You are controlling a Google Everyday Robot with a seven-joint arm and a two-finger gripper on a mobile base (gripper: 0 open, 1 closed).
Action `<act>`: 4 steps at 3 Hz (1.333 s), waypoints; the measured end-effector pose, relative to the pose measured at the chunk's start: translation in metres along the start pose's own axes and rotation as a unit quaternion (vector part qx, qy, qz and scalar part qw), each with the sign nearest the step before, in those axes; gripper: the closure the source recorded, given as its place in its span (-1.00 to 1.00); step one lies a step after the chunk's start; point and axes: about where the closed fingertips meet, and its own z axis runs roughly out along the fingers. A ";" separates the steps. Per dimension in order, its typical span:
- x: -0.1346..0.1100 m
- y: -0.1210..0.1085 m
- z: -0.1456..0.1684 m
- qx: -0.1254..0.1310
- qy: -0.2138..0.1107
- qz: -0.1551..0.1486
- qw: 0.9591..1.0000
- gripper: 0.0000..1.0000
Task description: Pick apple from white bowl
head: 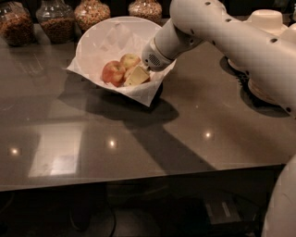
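While my gripper (137, 76) sits low in the white bowl (92, 41), right beside the apple (130, 60) on the paper lining (138, 95), I judge the grasp step in hand; next calls for closing on it, clear of the redder apple (113, 72). Gripper apart or together: cannot tell; contact hidden behind my wrist (155, 58)

The gripper (136, 76) is low inside the white bowl (92, 37), beside the apple (130, 60), with a redder apple (113, 72) just past it. Jars (92, 13) crowd the back of the table (138, 139) and stacked bowls (268, 23) stand at one end — the near side lies open.
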 end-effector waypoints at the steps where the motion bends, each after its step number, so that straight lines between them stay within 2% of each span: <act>1: -0.004 0.002 -0.001 -0.005 -0.002 -0.007 1.000 0.73; 2: -0.011 0.002 -0.005 -0.007 0.002 -0.020 1.000 1.00; 4: -0.032 -0.003 -0.021 -0.013 0.035 -0.064 0.997 1.00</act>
